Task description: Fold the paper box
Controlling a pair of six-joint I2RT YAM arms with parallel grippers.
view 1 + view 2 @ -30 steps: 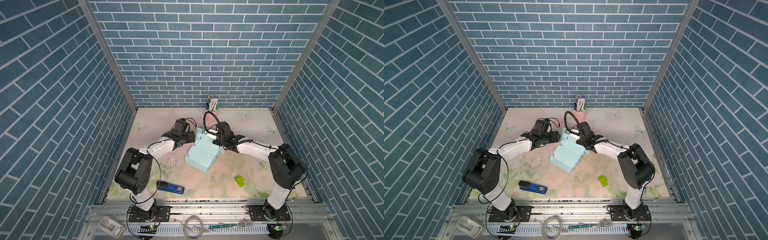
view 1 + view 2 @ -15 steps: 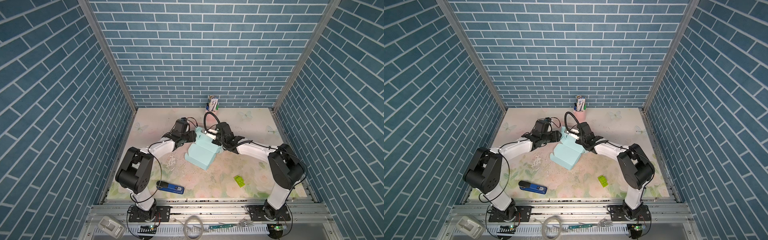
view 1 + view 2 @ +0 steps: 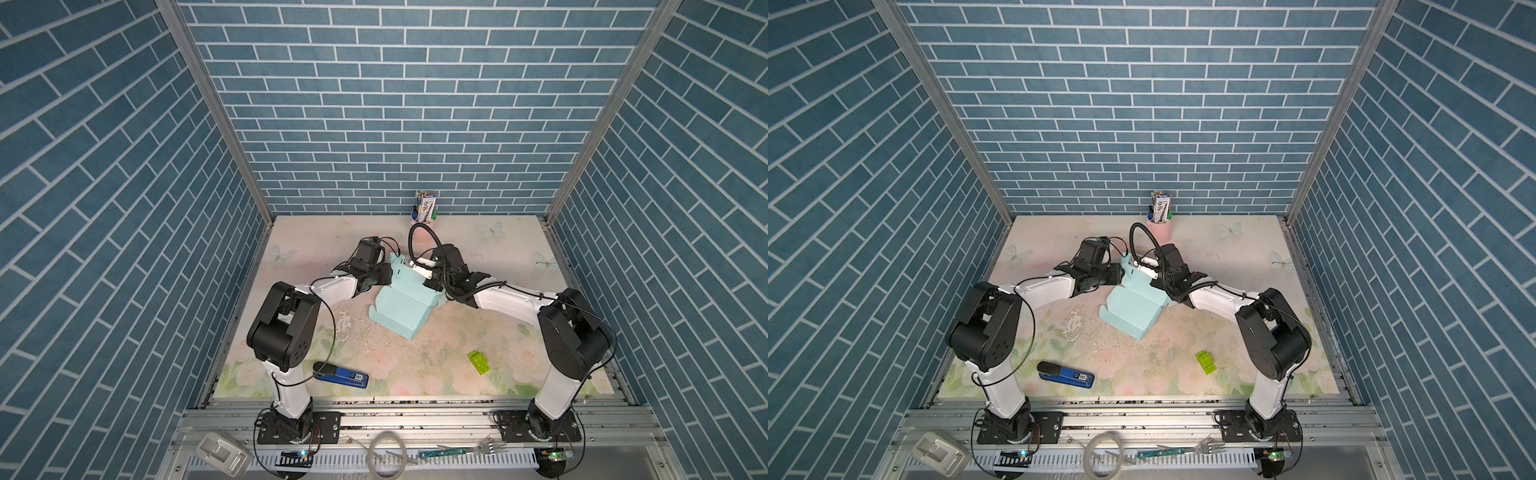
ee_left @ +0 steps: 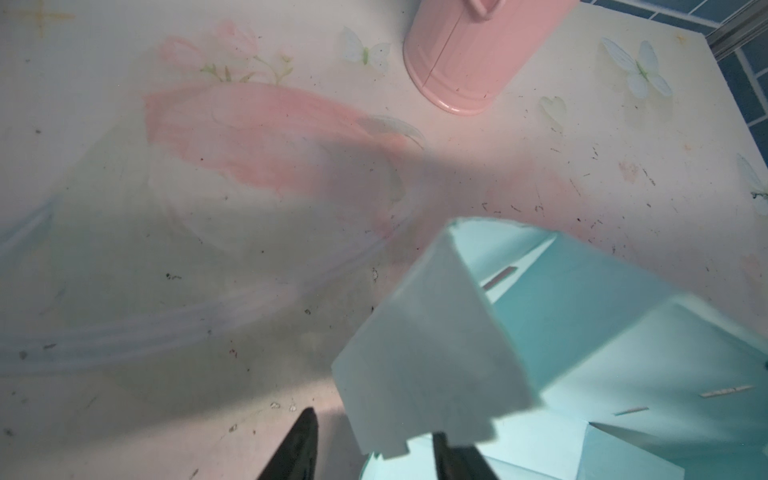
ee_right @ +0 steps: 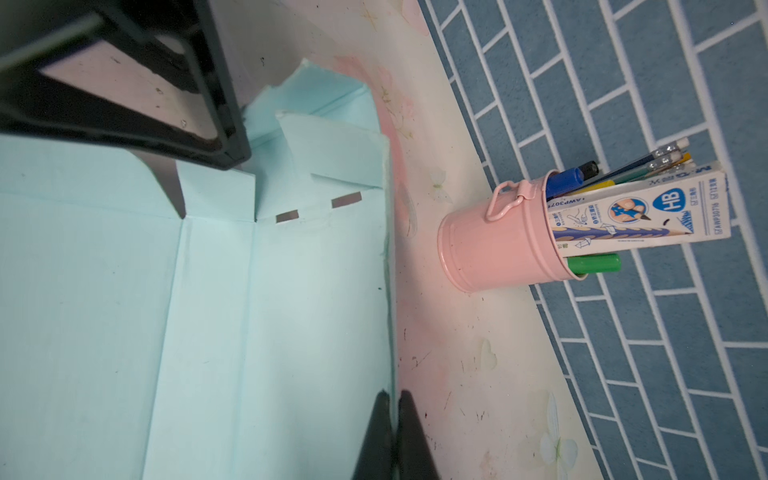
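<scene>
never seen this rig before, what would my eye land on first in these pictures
The pale mint paper box, half folded in the middle of the flowered table, draws the eye first. At its far end the right end effector is shut on one wall, and the left end effector stands open around a raised flap. A pink pencil cup stands by the back wall.

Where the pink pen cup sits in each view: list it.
In a top view: pink pen cup at the back wall.
In a top view: pink pen cup at the back wall.
Left wrist: cup beyond paper box, cropped.
Right wrist: cup beside paper box.
Shared landmark: paper box.
</scene>
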